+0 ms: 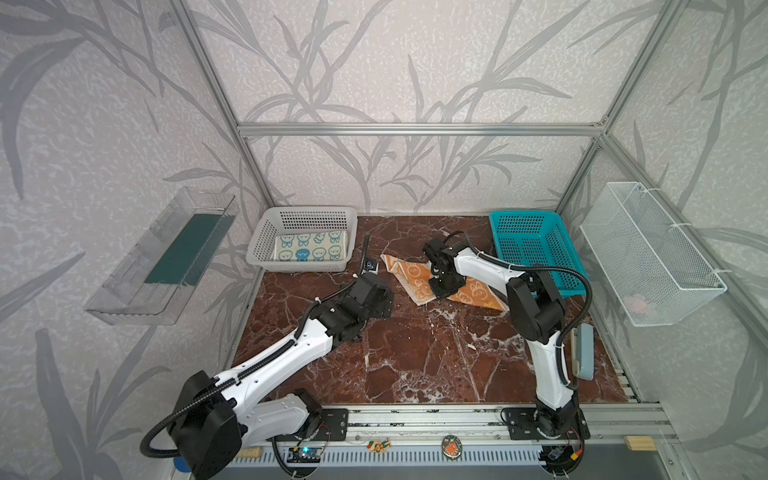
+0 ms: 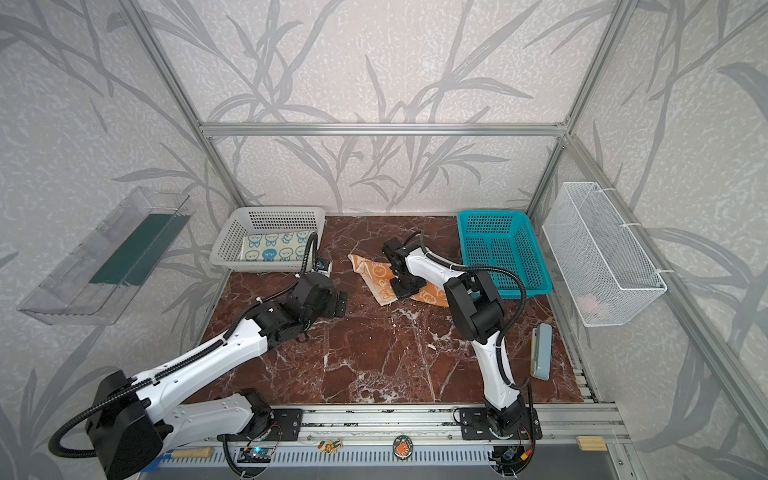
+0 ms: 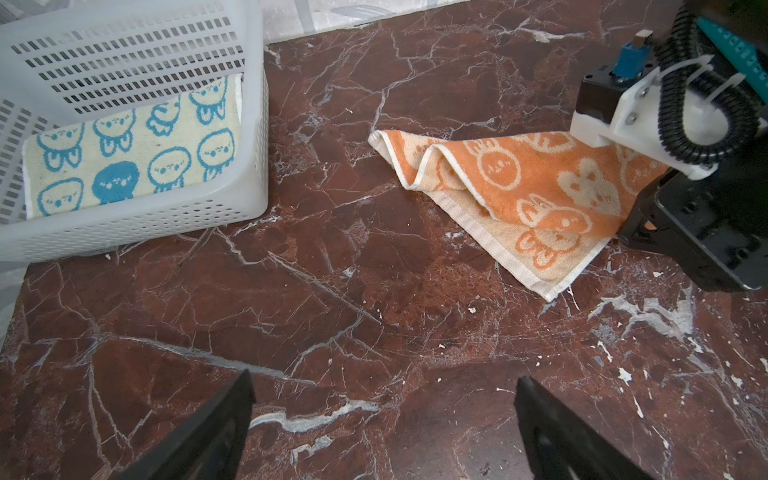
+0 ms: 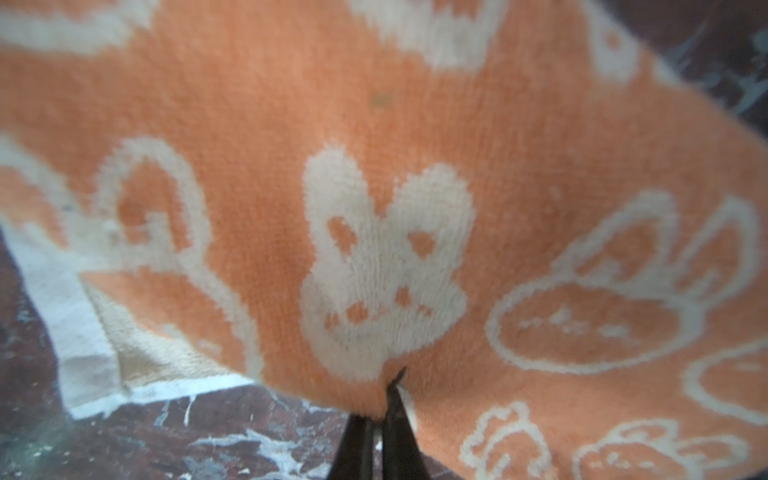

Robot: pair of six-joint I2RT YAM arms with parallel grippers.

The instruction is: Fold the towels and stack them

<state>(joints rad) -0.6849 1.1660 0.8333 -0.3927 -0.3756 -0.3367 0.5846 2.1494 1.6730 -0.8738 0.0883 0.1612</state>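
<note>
Red-brown marble-pattern worktop [image 1: 415, 365] is seen in both top views. White perforated plastic basket [image 1: 261, 243] is set at its far left corner, teal perforated plastic basket [image 1: 536, 249] at its far right corner. Clear plastic bin [image 1: 133, 286] is fixed to the left wall, with a dark green sheet [image 1: 185, 249] inside. White wire-mesh basket [image 1: 652, 253] is hung on the right wall. Grey-blue oblong block [image 1: 584, 353] is laid near the worktop's right edge. Grey leaf-patterned wallpaper [image 1: 395, 62] is framed by aluminium bars [image 1: 415, 129].
</note>
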